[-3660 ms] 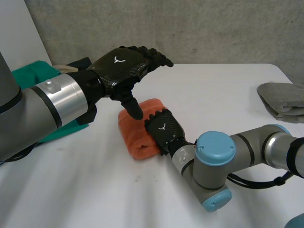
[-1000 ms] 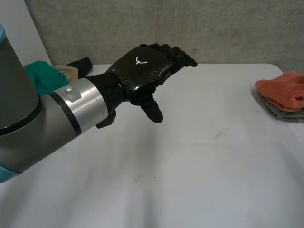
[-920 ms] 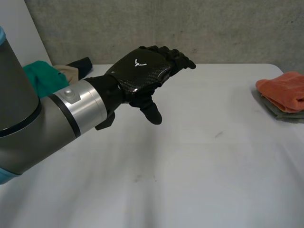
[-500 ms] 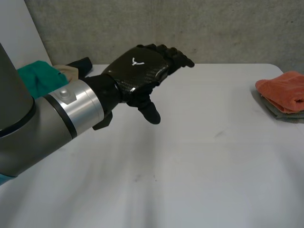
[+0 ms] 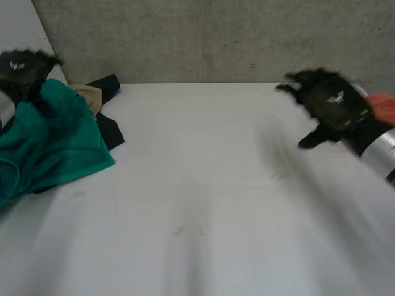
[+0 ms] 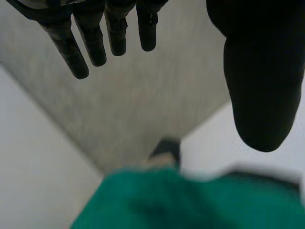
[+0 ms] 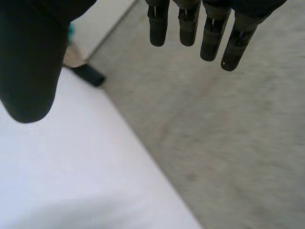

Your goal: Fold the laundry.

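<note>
Left hand point(image 5: 20, 66) hangs open just above the far corner of the green cloth point(image 5: 52, 139). In its wrist view the smooth, glossy black fingers point(image 6: 90, 38) are straight and spread, the rounded thumb point(image 6: 259, 86) stands well apart from them, and nothing lies between. The green cloth is a soft, matte piece, rumpled into broad folds, and it lies in a loose heap on the white bench point(image 5: 203, 185) with one pointed corner towards the bench's middle. A small tan cloth point(image 5: 91, 97) is bunched right at the green cloth's far edge. A dark, nearly black cloth point(image 5: 110, 131) pokes out from under the green cloth on that same side in flat, angular flaps. Well apart from the green cloth, across the smooth, bare stretch of bench, the right hand point(image 5: 330, 102) is held above the surface, also wide open. Its wrist view shows straight fingers point(image 7: 188, 24) fanned out, the thumb point(image 7: 28, 67) well clear of them, and no hold on anything. Past that hand, farthest from the green cloth, a bit of orange cloth point(image 5: 384, 106) shows. A rough, speckled grey concrete wall point(image 5: 216, 37) rises behind the bench.
</note>
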Motion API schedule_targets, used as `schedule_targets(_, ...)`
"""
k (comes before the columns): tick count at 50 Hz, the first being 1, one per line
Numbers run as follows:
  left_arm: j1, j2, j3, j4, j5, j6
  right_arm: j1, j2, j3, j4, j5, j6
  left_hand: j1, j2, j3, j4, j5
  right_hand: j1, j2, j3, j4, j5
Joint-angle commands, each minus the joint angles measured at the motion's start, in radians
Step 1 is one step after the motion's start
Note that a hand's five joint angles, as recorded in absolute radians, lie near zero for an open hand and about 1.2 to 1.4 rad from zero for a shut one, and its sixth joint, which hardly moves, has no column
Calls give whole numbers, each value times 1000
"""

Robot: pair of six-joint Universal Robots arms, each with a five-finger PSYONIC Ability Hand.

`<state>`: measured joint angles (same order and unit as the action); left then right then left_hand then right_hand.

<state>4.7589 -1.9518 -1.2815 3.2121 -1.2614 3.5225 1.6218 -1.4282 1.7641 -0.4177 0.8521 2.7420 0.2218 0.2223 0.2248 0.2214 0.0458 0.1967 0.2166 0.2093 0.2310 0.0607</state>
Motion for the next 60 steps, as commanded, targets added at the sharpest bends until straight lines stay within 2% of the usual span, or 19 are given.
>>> schedule_targets(1, 64, -220, 53, 9, -1, 332, 78, 29, 52, 80, 113, -174, -14, -15, -17, -14, -13, -22, -42, -35, -56, -61)
schedule_targets(3, 84, -289, 79, 28, -6, 407, 92, 38, 55, 89, 137, -202, 9, 9, 6, 10, 11, -22, -42, -35, -56, -61)
schedule_targets(5, 93, -327, 94, 40, -7, 429, 104, 52, 61, 94, 159, -234, 50, 50, 47, 51, 52, -22, -42, -35, -56, -61)
schedule_targets(7, 95, -366, 111, 54, -6, 429, 102, 61, 67, 94, 171, -252, 334, 333, 331, 334, 335, -22, -42, -35, -56, -61)
schedule_targets(9, 92, -377, 116, 64, -3, 427, 98, 69, 68, 93, 173, -254, 741, 741, 738, 741, 743, -22, -42, -35, -56, -61)
schedule_targets(10, 84, -377, 116, 80, -3, 424, 96, 74, 68, 93, 173, -254, 1170, 1170, 1167, 1171, 1172, -22, -42, -35, -56, -61)
schedule_targets(13, 56, -365, 107, 117, -6, 406, 93, 81, 68, 93, 176, -254, 1174, 1174, 1171, 1175, 1176, -22, -42, -35, -56, -61)
schedule_targets(17, -25, -245, 70, 167, -10, 322, 95, 81, 68, 91, 180, -254, 1174, 1174, 1171, 1175, 1176, -22, -42, -35, -56, -61)
schedule_targets(21, -103, -109, -2, 209, -10, 161, 95, 77, 61, 89, 194, -254, 1174, 1174, 1171, 1175, 1176, -22, -42, -35, -56, -61)
schedule_targets(30, -400, 86, -131, 216, -6, -311, 93, 60, 34, 89, 292, -249, 1174, 1174, 1171, 1175, 1176, -22, -42, -35, -56, -61)
schedule_targets(32, -463, 83, -150, 221, -6, -388, 93, 58, 29, 88, 306, -245, 1174, 1174, 1171, 1175, 1176, -22, -42, -35, -56, -61)
schedule_targets(33, -526, 70, -157, 227, -7, -442, 93, 58, 28, 88, 312, -243, 1174, 1174, 1171, 1175, 1176, -22, -42, -35, -56, -61)
schedule_targets(36, -623, 4, -150, 250, -10, -516, 93, 58, 18, 88, 341, -240, 1174, 1174, 1171, 1175, 1176, -22, -42, -35, -56, -61)
schedule_targets(37, -673, -53, -136, 264, -16, -551, 93, 58, 15, 88, 346, -240, 1114, 1113, 1111, 1114, 1115, -22, -42, -35, -56, -61)
schedule_targets(41, -747, -146, -67, 264, -56, -573, 93, 58, 11, 91, 372, -239, -47, -48, -50, -47, -46, -22, -42, -35, -56, -61)
schedule_targets(48, -702, -105, -56, 264, -135, -547, 95, 60, 25, 99, 381, -235, -44, -44, -47, -43, -42, -22, -42, -35, -56, -61)
schedule_targets(52, -593, -49, -99, 255, -141, -476, 96, 58, 23, 122, 381, -235, -41, -41, -44, -40, -39, -22, -42, -35, -56, -61)
schedule_targets(54, -539, -15, -146, 253, -136, -409, 99, 57, 12, 167, 383, -235, -32, -32, -35, -31, -30, -22, -42, -35, -56, -61)
schedule_targets(60, -461, 16, -223, 255, -127, -234, 122, 43, -34, 377, 381, -190, -26, -26, -29, -26, -24, -22, -42, -35, -56, -61)
